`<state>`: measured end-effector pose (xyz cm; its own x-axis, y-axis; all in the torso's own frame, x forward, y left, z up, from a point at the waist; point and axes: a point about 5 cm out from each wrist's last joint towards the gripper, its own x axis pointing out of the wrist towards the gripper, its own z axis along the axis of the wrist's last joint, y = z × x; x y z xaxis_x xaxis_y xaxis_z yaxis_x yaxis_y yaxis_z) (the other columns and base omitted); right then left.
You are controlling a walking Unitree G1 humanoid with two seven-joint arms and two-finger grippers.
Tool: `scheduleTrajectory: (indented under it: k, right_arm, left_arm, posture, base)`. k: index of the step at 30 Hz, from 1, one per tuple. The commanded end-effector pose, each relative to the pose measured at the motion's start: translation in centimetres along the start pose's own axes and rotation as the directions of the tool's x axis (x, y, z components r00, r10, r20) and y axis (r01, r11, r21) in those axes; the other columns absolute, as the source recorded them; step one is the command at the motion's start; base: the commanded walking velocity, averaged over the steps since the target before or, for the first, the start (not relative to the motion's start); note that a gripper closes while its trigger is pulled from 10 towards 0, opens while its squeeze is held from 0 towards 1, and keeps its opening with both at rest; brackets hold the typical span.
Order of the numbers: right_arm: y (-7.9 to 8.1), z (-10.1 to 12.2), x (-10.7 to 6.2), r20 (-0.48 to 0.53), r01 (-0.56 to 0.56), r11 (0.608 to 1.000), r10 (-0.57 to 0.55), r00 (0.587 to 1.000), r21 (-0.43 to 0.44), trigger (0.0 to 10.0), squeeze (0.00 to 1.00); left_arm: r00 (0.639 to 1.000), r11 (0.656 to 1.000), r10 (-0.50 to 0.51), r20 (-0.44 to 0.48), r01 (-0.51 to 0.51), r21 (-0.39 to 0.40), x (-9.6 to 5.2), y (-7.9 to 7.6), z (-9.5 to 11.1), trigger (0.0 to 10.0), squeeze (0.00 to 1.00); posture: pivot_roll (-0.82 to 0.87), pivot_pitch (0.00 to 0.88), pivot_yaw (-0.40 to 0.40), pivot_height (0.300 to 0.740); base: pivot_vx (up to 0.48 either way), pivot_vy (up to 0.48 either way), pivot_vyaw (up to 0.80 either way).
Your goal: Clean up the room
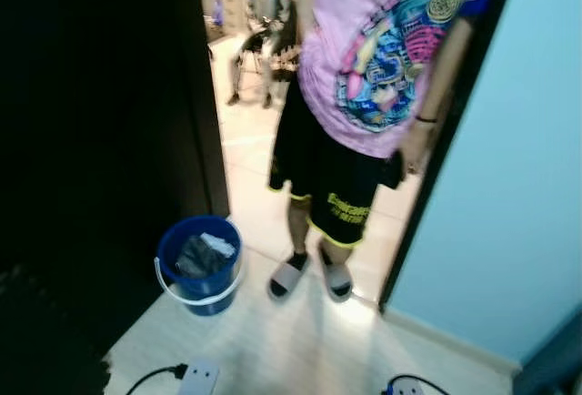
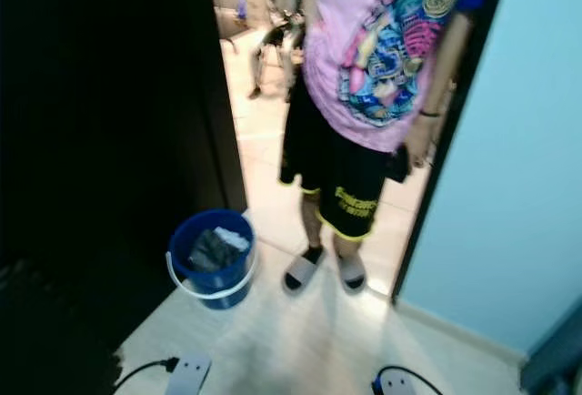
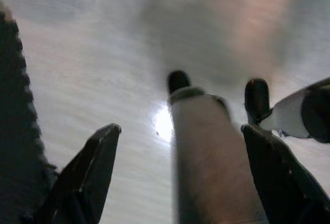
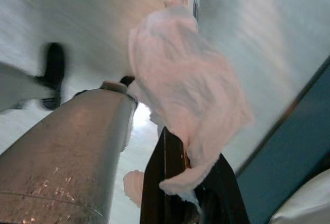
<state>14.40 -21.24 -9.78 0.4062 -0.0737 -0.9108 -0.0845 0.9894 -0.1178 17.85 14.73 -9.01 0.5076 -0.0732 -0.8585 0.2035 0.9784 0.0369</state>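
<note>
I had the right claw (image 4: 178,182) clamped narrow on a crumpled pink tissue (image 4: 185,95), which billowed loose above the black fingers, while the left claw (image 3: 180,177) hung spread wide and empty over the pale floor (image 1: 300,340). From the head camera, a blue bucket (image 1: 200,263), already holding some crumpled rubbish, stood at the foot of the dark door (image 1: 100,140) just inside the doorway, the likely place for the tissue. A person (image 1: 364,95) in a pink printed shirt, black shorts and grey slides stood in that doorway, close beside the bucket.

The risk, as I judged it: the tissue was pinched only at its lower end and could slip free or miss the rim, and any swing toward the bucket passed near the person's legs. Two power strips (image 1: 200,379) with trailing cables lay on the floor near the lower edge of the scene, a snag for the feet.

The head views gave me bucket, person and cables; the right wrist view gave the grip on the tissue; the left wrist view gave the parted fingers
</note>
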Motion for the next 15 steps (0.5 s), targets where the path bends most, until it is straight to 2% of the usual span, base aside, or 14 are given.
scheduleTrajectory:
  k: [1, 15]
  right_arm:
    - [0.37, 0.32, 0.05, 0.011, -0.008, 1.000, 0.008, 1.000, -0.007, 10.0, 0.00]
    - [0.32, 0.41, 0.04, 0.030, -0.001, 1.000, 0.000, 1.000, 0.001, 10.0, 0.00]
  left_arm:
    - [1.000, 1.000, 0.008, -0.007, -0.008, 0.008, -0.06, 0.30, -0.29, 10.0, 0.00]
    - [1.000, 0.999, 0.025, 0.007, -0.025, 0.045, -0.06, 0.38, -0.13, 10.0, 0.00]
  posture:
    - [0.03, 0.000, -0.036, 0.740]
    - [0.03, 0.000, -0.039, 0.740]
  base:
    - [0.000, 0.000, 0.78]
    - [0.000, 0.000, 0.78]
